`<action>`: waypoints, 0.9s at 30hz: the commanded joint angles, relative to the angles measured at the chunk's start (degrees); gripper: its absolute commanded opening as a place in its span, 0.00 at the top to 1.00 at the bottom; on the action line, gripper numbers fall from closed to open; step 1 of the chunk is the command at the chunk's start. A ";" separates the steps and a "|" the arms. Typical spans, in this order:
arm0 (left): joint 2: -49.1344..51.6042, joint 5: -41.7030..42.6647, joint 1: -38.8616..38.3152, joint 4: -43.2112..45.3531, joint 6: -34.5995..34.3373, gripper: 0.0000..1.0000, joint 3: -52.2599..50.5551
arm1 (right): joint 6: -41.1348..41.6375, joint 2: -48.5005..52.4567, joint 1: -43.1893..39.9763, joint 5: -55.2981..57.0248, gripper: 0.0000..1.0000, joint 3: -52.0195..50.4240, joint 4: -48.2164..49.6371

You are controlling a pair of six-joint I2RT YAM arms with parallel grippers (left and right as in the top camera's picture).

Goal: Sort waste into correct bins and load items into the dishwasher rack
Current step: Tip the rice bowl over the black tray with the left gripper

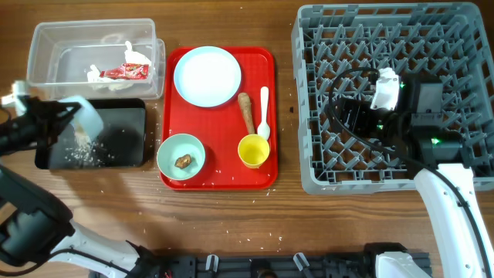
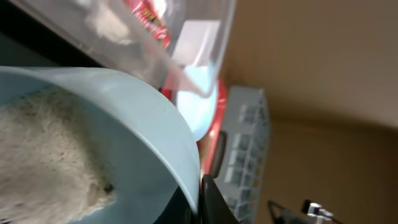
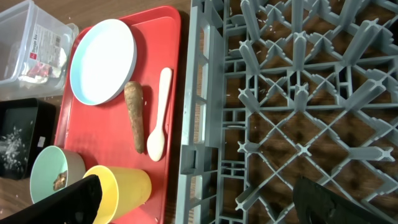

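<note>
The left claw [image 1: 63, 116] was clamped on the rim of a whitish bowl [image 1: 86, 120], which was tipped steeply over the black tray [image 1: 127, 116]. Loose rice grains [image 1: 83, 150] lay scattered on the tray floor beneath it. The left wrist view showed a clump of rice [image 2: 43, 149] resting inside the bowl. The bowl looked stiff, light and smooth-walled, so a firm pinch on the rim seemed the only sound hold. It would likely slip if the grip loosened. The rice looked loose and was already pouring out onto the tray. The right claw [image 3: 196, 183] hung wide open and empty above the grey dishwasher rack [image 1: 332, 177]. It was well apart from the red serving tray [image 1: 262, 58].
</note>
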 commanded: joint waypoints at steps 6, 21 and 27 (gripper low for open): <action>-1.27 24.90 4.68 -0.31 -6.36 0.96 -0.17 | -0.31 0.28 0.13 0.39 0.00 0.90 -0.48; -1.27 21.68 6.01 -2.40 -11.28 0.96 -0.15 | -0.33 0.28 0.13 0.39 0.00 0.90 -0.94; -1.07 16.09 6.43 4.00 -15.85 0.96 -0.15 | -0.33 0.28 0.13 0.39 0.00 0.90 -1.09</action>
